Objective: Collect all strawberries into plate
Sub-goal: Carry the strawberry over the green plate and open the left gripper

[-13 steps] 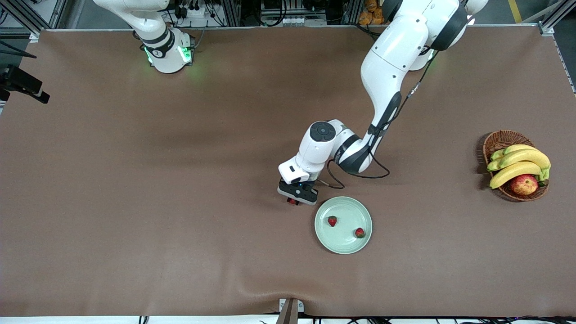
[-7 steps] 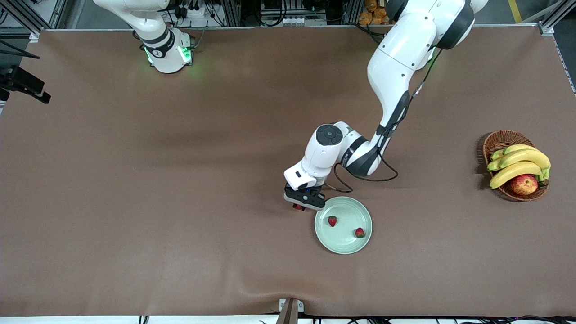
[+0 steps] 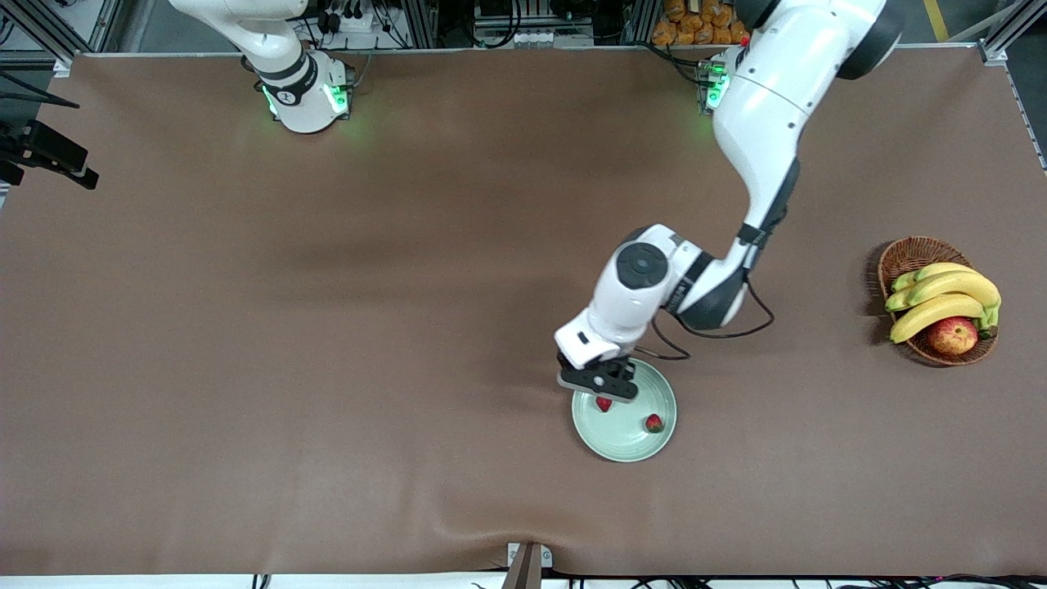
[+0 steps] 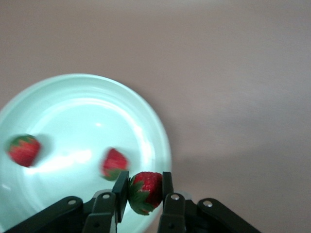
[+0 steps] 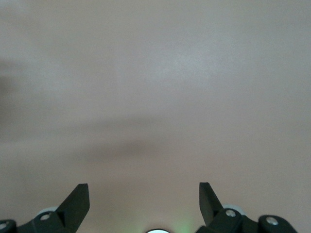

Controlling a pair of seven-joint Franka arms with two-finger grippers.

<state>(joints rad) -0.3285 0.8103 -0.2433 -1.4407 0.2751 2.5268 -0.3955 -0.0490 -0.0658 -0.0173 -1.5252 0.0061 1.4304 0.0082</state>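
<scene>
Left gripper [image 4: 142, 196]: closed on the third strawberry [image 4: 145, 191], pinched between its two fingers; it hangs over the rim of the plate [image 3: 654, 384], at the edge toward the robots' bases.
Right gripper [image 5: 144, 204]: fingers spread wide, holding nothing, with only bare table [image 5: 155, 87] beneath it; this arm waits.
Plate: pale green dish, the landmark for every position below.
First strawberry [image 3: 604, 403]: lies in the plate, just below the left gripper in the front view.
Second strawberry [image 3: 653, 423]: lies in the plate, near the rim on the side toward the left arm's end of the table.
Held strawberry position: over the plate's edge rather than its centre, judging from the left wrist view.
Risk 1: release at this position may drop the berry on the rim, so that it rolls off onto the table.
Risk 2: a descent here may press the first strawberry, which sits close under the fingers.
Risk 3: a hard grip may bruise the soft fruit.
Basket [image 3: 909, 254]: holds bananas [image 3: 945, 296] and an apple [image 3: 953, 334], well apart from the plate; not involved.
</scene>
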